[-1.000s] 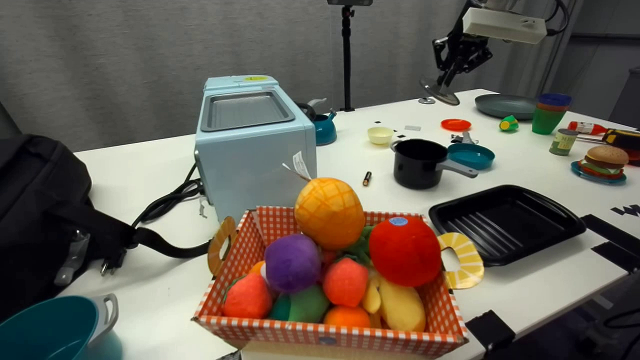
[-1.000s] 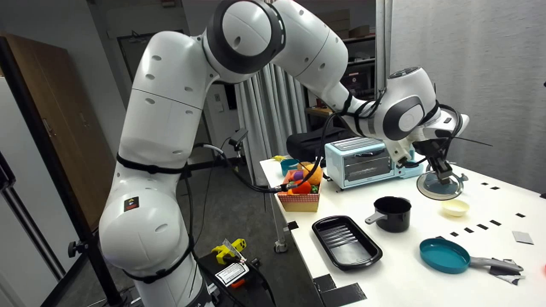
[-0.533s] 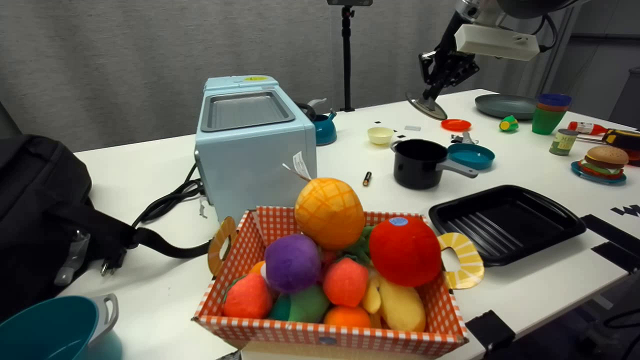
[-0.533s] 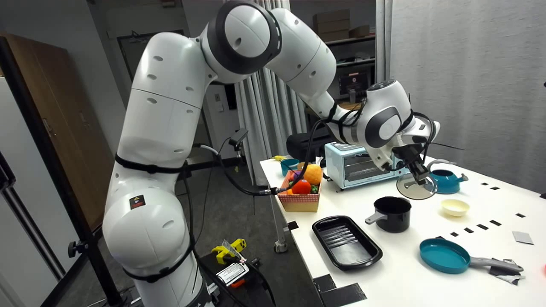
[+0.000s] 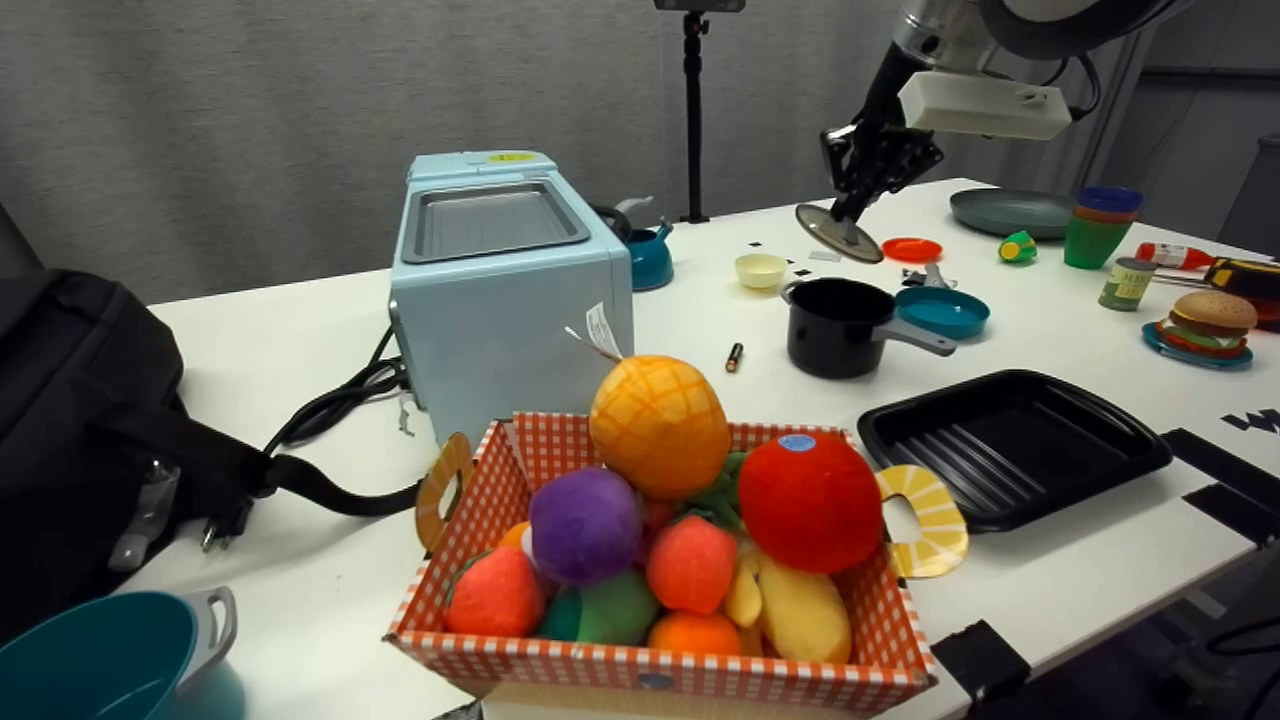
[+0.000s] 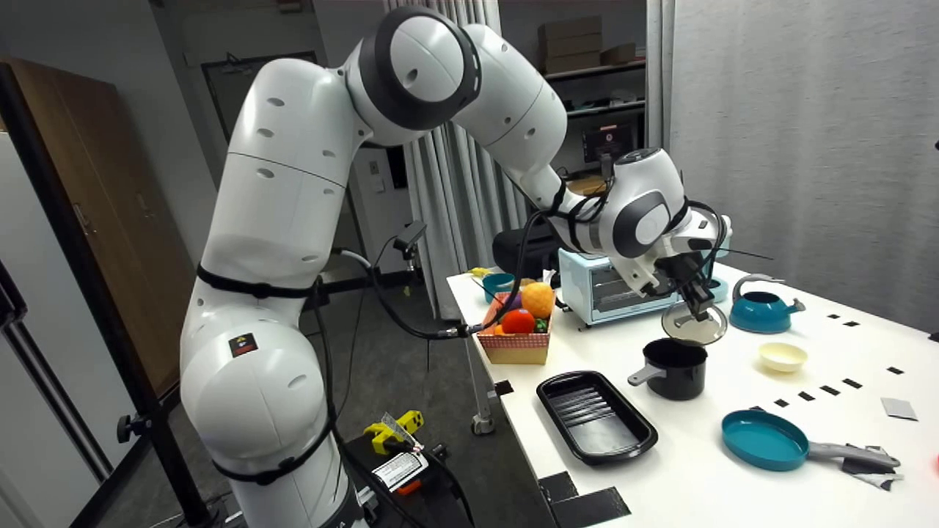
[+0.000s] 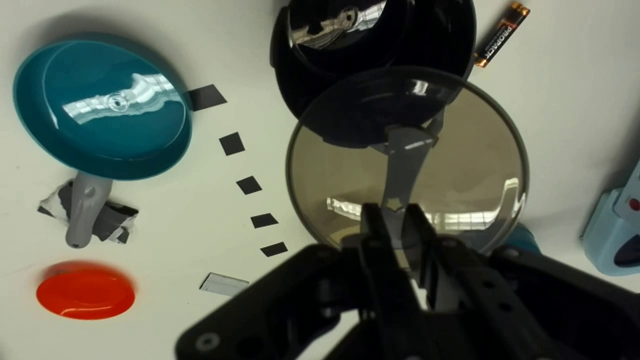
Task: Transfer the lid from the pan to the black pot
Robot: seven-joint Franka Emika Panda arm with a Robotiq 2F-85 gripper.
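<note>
The gripper (image 7: 392, 216) has its fingers (image 7: 372, 227) drawn in close about the grey strip handle (image 7: 404, 160) of a round, see-through, brownish-grey lid (image 7: 450, 165) with a dark rim. The lid hangs in the air above the deep round black pot (image 5: 835, 335) and apart from it: in an exterior view, white desk (image 5: 690, 315) shows between the lid's lower edge and the pot's mouth. The lid is tilted, its low edge towards the side where the pot's straight grey handle (image 5: 918, 338) sticks out.

In the wrist view the strip handle's long axis runs from the fingertips towards the pot, and the lid overlaps only part of the pot's mouth. The lid is probably off-centre, away from the pot's handle, though the camera's slant may exaggerate this. The coming move, I judge, turns on that offset: down and across to the pot's centre, levelling the lid before release. Lowered tilted, its low edge could catch the pot's rim.

A small black-and-copper battery (image 7: 501, 35) lies just beside the pot; a round teal frying pan (image 6: 766, 438) and a black rectangular ridged grill pan (image 6: 596, 418) stand near it.
</note>
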